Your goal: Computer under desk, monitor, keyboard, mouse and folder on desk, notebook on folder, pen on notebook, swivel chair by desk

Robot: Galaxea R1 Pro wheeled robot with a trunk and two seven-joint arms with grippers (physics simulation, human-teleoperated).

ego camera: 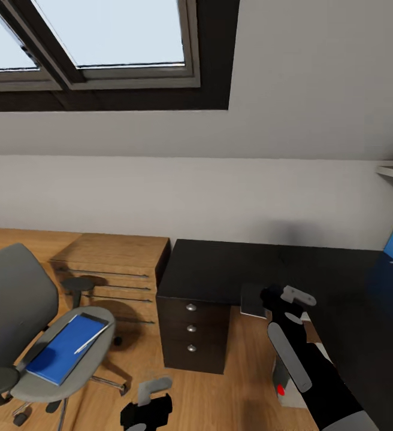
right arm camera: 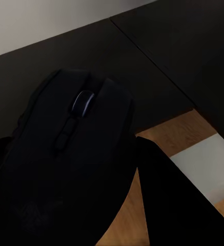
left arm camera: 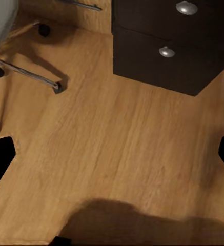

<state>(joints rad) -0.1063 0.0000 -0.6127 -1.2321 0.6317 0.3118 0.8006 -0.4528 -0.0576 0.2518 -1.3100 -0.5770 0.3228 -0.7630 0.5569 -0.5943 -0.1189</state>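
Black mouse (right arm camera: 73,159) with grey scroll wheel, clamped in right gripper (right arm camera: 76,205)

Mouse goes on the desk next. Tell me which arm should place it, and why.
Right. The right gripper is at the desk's front edge, and its wrist view shows the mouse between its fingers over the dark top. The left gripper hangs low over the floor, open.

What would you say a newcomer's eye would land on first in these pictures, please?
Probably the bright blue folder lying on the seat of the grey swivel chair at the left, with a pen on top of it. Next, the black desk against the wall, and the right gripper raised at its front edge, holding a black mouse between its fingers.
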